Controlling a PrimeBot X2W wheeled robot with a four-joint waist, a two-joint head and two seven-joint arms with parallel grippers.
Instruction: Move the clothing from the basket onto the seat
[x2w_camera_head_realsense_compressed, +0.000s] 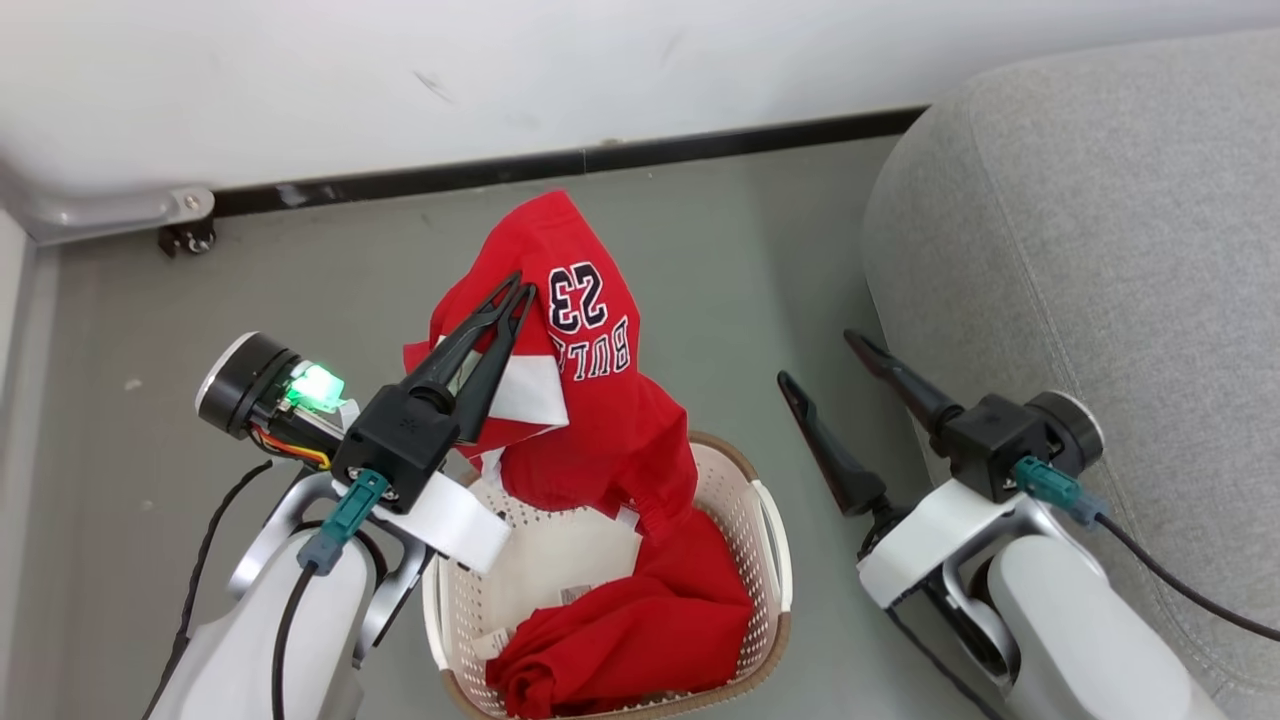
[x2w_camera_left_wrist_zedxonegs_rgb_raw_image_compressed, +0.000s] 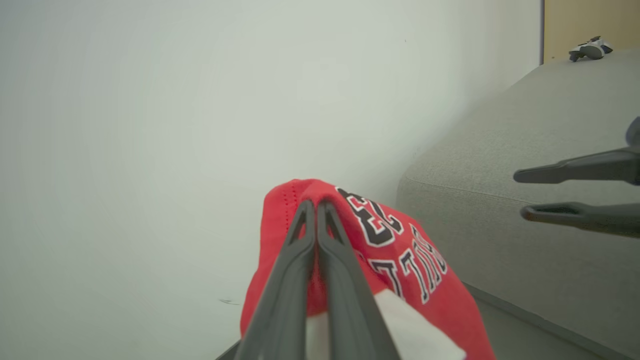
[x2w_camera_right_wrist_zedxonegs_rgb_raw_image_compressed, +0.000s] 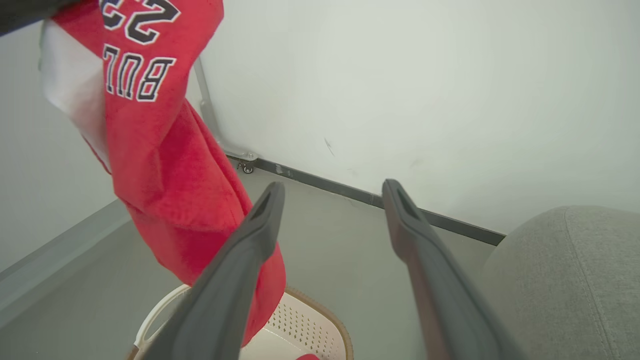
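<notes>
Our left gripper (x2w_camera_head_realsense_compressed: 520, 288) holds the jersey (x2w_camera_head_realsense_compressed: 600, 430) half out of the basket (x2w_camera_head_realsense_compressed: 776, 545), right gripper (x2w_camera_head_realsense_compressed: 817, 358) spread empty; the plain garment (x2w_camera_head_realsense_compressed: 640, 630), seemingly separate, lies inside, neither on the seat (x2w_camera_head_realsense_compressed: 1080, 250) yet.

Right gripper (x2w_camera_right_wrist_zedxonegs_rgb_raw_image_compressed: 332, 190) — fingers spread wide above grey floor.
Red "BULL" jersey (x2w_camera_right_wrist_zedxonegs_rgb_raw_image_compressed: 165, 165) hangs at upper left, over the cream basket (x2w_camera_right_wrist_zedxonegs_rgb_raw_image_compressed: 305, 325); grey seat (x2w_camera_right_wrist_zedxonegs_rgb_raw_image_compressed: 565, 280) at lower right — pale wall behind.

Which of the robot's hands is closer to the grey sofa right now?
Right. The right hand hangs open just beside the sofa; the left hand is farther off, shut on the jersey lifted over the basket.
</notes>
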